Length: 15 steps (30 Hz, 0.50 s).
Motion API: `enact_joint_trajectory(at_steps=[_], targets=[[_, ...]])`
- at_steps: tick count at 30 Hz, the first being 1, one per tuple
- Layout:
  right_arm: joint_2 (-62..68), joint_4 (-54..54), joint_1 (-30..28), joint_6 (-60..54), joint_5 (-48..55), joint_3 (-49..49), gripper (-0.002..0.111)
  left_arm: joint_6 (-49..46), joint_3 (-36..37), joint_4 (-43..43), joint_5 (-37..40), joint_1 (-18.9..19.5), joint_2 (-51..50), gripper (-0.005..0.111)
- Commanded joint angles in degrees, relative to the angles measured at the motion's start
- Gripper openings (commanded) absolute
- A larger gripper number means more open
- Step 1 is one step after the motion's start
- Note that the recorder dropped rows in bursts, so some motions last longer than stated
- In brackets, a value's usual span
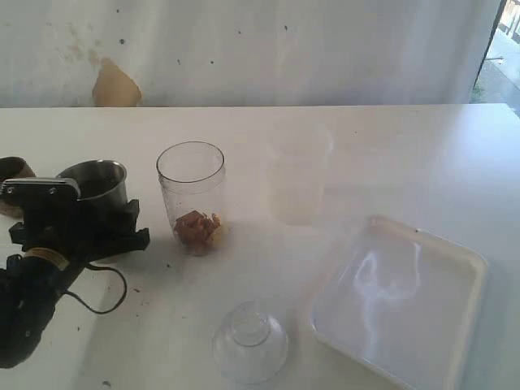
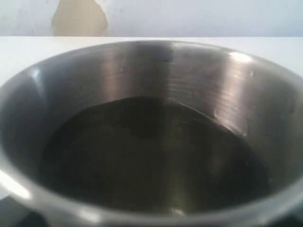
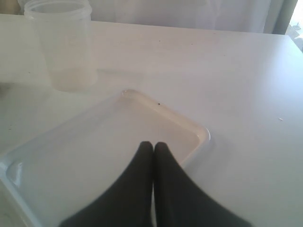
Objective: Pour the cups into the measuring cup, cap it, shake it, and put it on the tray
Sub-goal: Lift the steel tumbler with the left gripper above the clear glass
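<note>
Exterior view: we are observing a white table [image 1: 406, 154] carrying the task items. The measuring cup [image 1: 191, 191] is standing upright left of the table's middle, uncapped, with brown pieces [image 1: 197, 228] lying at its bottom. The frosted cup [image 1: 299, 175] is standing upright to its right, well apart from it. The tray [image 1: 406, 309] is lying at the lower right, nearer the camera than the frosted cup. The clear dome lid [image 1: 250, 341] is resting on the table in front of the measuring cup, just beside the tray's left corner and not touching it.

The left gripper [image 1: 81, 218] is sitting at the steel tumbler [image 1: 99, 180], which is standing upright left of the measuring cup; the gripper's black body is covering the tumbler's lower part. The wooden cup [image 1: 15, 168] is showing partly at the left edge, beside the arm.

Left wrist view: the tumbler's mouth is filling the picture, and we are looking into its dark interior. The fingers are not showing, so we cannot tell whether they are clamping the tumbler or standing apart beside it.

Right wrist view: the right gripper [image 3: 153, 145] is hovering in front of the tray with its two black fingers [image 3: 137, 189] pressed together.
</note>
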State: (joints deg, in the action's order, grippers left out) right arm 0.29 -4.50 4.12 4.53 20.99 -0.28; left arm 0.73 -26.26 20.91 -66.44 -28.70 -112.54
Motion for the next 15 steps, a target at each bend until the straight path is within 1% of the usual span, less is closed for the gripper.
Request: enact_joint_trajectory(at_steps=[1, 5, 8, 9, 10, 11, 12, 13, 15], targets=[[-0.3, -0.2, -0.1, 0.2, -0.8, 0.3, 0.0, 0.7, -1.5, -2.0, -3.5, 0.0, 0.6, 0.0], [-0.3, -0.2, -0.1, 0.2, -0.8, 0.3, 0.0, 0.1, -1.8, -2.5, -3.5, 0.0, 2.9, 0.0], [-0.3, -0.2, -0.1, 0.2, -0.8, 0.3, 0.0, -3.0, -3.0, -2.1, -3.5, 0.0, 7.7, 0.0], [-0.3, -0.2, -0.1, 0.2, -0.8, 0.3, 0.0, -5.4, -5.0, -2.1, -1.2, 0.0, 9.5, 0.0], [-0.3, -0.2, -0.1, 0.2, -0.8, 0.3, 0.0, -9.1, -7.4, -2.1, 6.1, 0.0, 10.9, 0.0], [-0.3, -0.2, -0.1, 0.2, -0.8, 0.3, 0.0, -12.2, -10.3, -2.4, 11.7, 0.0, 11.9, 0.0], [-0.3, -0.2, -0.1, 0.2, -0.8, 0.3, 0.0, -14.0, -13.1, -2.5, 15.1, 0.0, 12.3, 0.0], [-0.3, -0.2, -0.1, 0.2, -0.8, 0.3, 0.0, -14.3, -15.5, -2.5, 16.4, 0.0, 12.6, 0.0], [-0.3, -0.2, -0.1, 0.2, -0.8, 0.3, 0.0, -14.7, -20.2, -2.5, 16.5, 0.0, 12.6, 0.0]])
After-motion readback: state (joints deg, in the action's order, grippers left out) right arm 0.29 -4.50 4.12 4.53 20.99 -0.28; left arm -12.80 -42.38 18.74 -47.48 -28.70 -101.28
